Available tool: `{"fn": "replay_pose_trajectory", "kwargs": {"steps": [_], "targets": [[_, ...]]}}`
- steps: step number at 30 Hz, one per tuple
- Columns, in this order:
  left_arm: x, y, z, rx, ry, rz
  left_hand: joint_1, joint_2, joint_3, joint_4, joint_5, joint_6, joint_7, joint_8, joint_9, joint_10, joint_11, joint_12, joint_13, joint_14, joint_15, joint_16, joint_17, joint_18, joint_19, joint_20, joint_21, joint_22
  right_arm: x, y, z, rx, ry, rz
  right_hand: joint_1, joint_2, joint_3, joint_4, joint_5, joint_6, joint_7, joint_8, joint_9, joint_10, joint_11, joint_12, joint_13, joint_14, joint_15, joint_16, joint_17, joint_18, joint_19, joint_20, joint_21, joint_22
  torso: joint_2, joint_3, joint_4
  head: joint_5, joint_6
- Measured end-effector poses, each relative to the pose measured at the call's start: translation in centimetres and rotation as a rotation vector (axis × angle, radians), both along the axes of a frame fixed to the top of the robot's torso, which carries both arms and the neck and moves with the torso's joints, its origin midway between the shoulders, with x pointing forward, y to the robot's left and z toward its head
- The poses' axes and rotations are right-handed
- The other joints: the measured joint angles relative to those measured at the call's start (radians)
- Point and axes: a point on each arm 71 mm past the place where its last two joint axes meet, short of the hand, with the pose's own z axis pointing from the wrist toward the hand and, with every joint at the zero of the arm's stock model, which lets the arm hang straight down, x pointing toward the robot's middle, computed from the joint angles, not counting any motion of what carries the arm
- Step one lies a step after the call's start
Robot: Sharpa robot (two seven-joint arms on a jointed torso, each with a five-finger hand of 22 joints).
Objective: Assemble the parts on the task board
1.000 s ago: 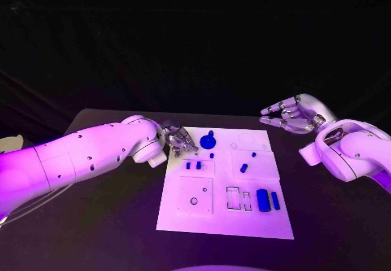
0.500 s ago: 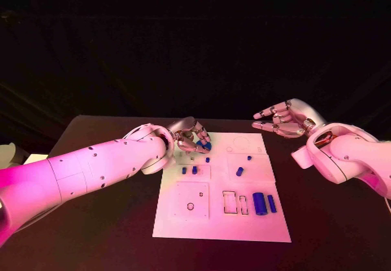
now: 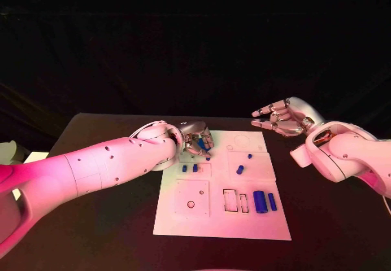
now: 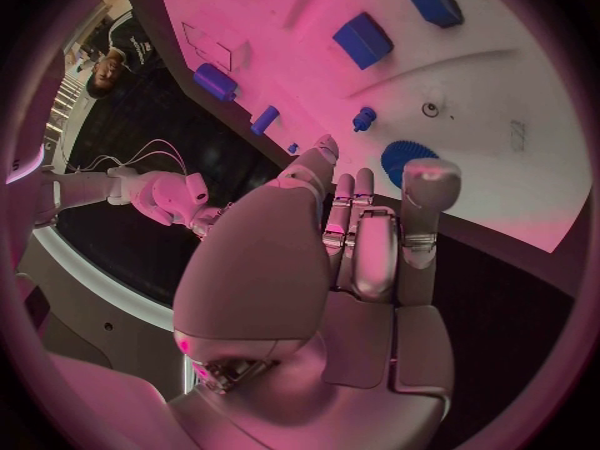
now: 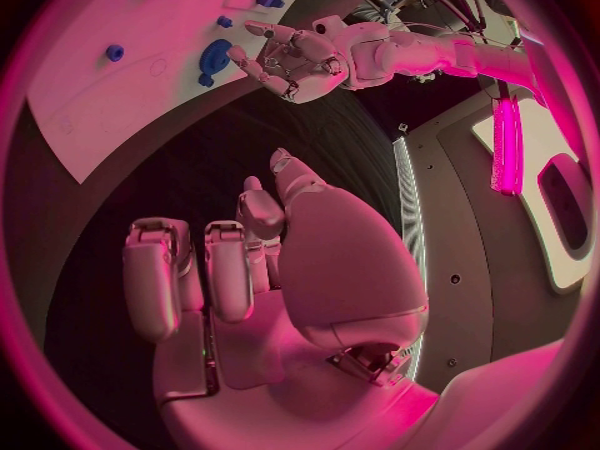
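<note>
The white task board (image 3: 220,220) lies in the middle of the black table. A blue round toothed part (image 4: 403,160) sits near its far left corner. My left hand (image 3: 195,141) hovers right over that part (image 3: 203,145) with its fingers (image 4: 356,235) stretched toward it, holding nothing; whether they touch it I cannot tell. The right wrist view shows the same hand (image 5: 294,60) with fingers apart beside the toothed part (image 5: 213,60). My right hand (image 3: 285,117) is raised beyond the board's far right corner, fingers loosely bent and apart, empty.
Small blue pegs (image 3: 190,168) stand left of the board's centre, and another peg (image 3: 240,169) is near the middle. Two larger blue cylinders (image 3: 261,201) lie at the right beside rectangular slots (image 3: 231,200). A square plate with a hole (image 3: 192,199) is at the left.
My left hand has moved from the board's left edge over the toothed part and now partly covers it. The right hand has barely moved.
</note>
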Motion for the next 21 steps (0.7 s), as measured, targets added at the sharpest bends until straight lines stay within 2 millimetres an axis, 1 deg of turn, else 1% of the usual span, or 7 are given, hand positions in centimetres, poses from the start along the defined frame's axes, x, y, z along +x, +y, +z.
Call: {"fn": "replay_pose_trajectory", "kwargs": {"steps": [2, 3, 7, 16, 17, 18, 21], "targets": [[0.1, -0.1, -0.1, 0.020, 0.001, -0.002, -0.005, 0.002, 0.000, 0.000, 0.000, 0.007, -0.003, 0.000, -0.004, 0.005, -0.001, 0.000, -0.002, 0.000, 0.000, 0.005, 0.004, 0.000, 0.002, -0.002, 0.020, 0.011, 0.0, 0.0, 0.0, 0.001, 0.000, 0.001, 0.000, 0.000, 0.000, 0.000, 0.000, 0.000, 0.000, 0.000, 0.000, 0.000, 0.000, -0.005, -0.003, 0.000, 0.000, 0.000, 0.000, 0.000, 0.000, 0.000, 0.000, 0.000, 0.000, 0.0001, 0.0009, -0.001, -0.001], [0.1, -0.2, -0.2, 0.031, 0.001, -0.002, -0.008, 0.000, 0.000, 0.000, 0.000, 0.007, -0.003, 0.000, -0.004, 0.007, 0.000, 0.000, -0.003, 0.000, 0.000, 0.005, 0.004, 0.000, 0.004, -0.004, 0.023, 0.013, 0.0, 0.0, 0.0, 0.001, 0.000, 0.001, 0.004, 0.004, 0.000, 0.000, 0.000, 0.000, 0.000, 0.000, 0.000, 0.000, 0.000, -0.007, -0.005, 0.000, 0.000, 0.000, 0.000, 0.000, 0.000, 0.000, 0.000, 0.000, 0.000, 0.0001, 0.0014, -0.002, -0.001], [0.3, -0.6, -0.4, 0.059, 0.002, -0.001, -0.008, 0.000, 0.000, 0.000, 0.000, 0.011, 0.000, -0.004, -0.007, 0.007, 0.000, 0.000, -0.005, 0.000, 0.000, 0.005, 0.004, 0.000, 0.004, -0.004, 0.028, 0.017, 0.0, 0.1, 0.0, 0.003, 0.000, 0.004, 0.004, 0.004, 0.000, 0.000, 0.000, 0.000, 0.000, 0.000, 0.001, 0.000, 0.000, -0.009, -0.009, 0.000, 0.000, 0.000, 0.001, 0.000, 0.000, 0.000, 0.000, 0.000, -0.001, 0.0001, 0.0025, -0.003, -0.002], [0.4, -1.1, -1.0, 0.098, 0.011, 0.001, -0.008, 0.000, 0.006, -0.006, 0.005, 0.028, -0.005, -0.004, -0.016, 0.027, -0.006, 0.000, -0.011, 0.000, 0.000, 0.014, 0.007, 0.000, 0.004, -0.004, 0.073, 0.041, -0.1, 0.2, 0.0, 0.006, 0.001, 0.007, 0.004, 0.004, 0.000, 0.000, 0.000, 0.000, 0.000, 0.000, 0.001, 0.000, 0.000, -0.009, -0.010, 0.000, 0.000, 0.000, 0.001, 0.000, 0.000, 0.000, 0.000, 0.000, -0.001, -0.0006, 0.0011, 0.001, -0.007], [0.4, -1.1, -1.0, 0.101, 0.011, 0.002, -0.004, 0.004, 0.011, -0.011, 0.005, 0.034, -0.005, -0.004, -0.018, 0.033, -0.006, 0.000, -0.012, 0.000, 0.000, 0.017, 0.007, -0.009, 0.004, -0.004, 0.081, 0.045, -0.1, 0.2, 0.0, 0.006, 0.001, 0.007, 0.004, 0.004, 0.000, 0.000, 0.000, 0.000, 0.000, 0.000, 0.001, 0.000, 0.000, -0.009, -0.010, 0.000, 0.000, 0.000, 0.001, 0.000, 0.000, 0.000, 0.000, 0.000, -0.001, -0.0006, 0.0012, 0.000, -0.008], [0.4, -1.1, -1.1, 0.102, 0.011, 0.002, -0.004, 0.004, 0.011, -0.011, 0.005, 0.034, -0.005, -0.004, -0.018, 0.034, -0.005, 0.000, -0.012, 0.000, 0.000, 0.017, 0.007, -0.013, 0.004, -0.004, 0.083, 0.046, -0.1, 0.2, 0.0, 0.006, 0.001, 0.007, 0.004, 0.004, 0.000, 0.000, 0.000, 0.000, 0.000, 0.000, 0.001, 0.000, 0.000, -0.009, -0.010, 0.000, 0.000, 0.000, 0.001, 0.000, 0.000, 0.000, 0.000, 0.000, -0.001, -0.0006, 0.0012, 0.000, -0.008], [0.5, -1.3, -1.2, 0.110, 0.012, 0.003, 0.000, 0.008, 0.022, -0.013, 0.005, 0.041, -0.006, -0.004, -0.021, 0.041, -0.008, 0.000, -0.015, 0.001, -0.005, 0.017, 0.008, -0.015, 0.003, -0.004, 0.095, 0.053, -0.1, 0.3, 0.0, 0.007, 0.002, 0.008, 0.004, 0.004, 0.000, 0.000, 0.000, 0.000, 0.000, 0.000, 0.001, 0.000, 0.000, -0.009, -0.010, 0.000, 0.000, 0.000, 0.001, 0.000, 0.000, 0.000, 0.000, 0.000, -0.001, -0.0006, 0.0017, 0.000, -0.010]]}}
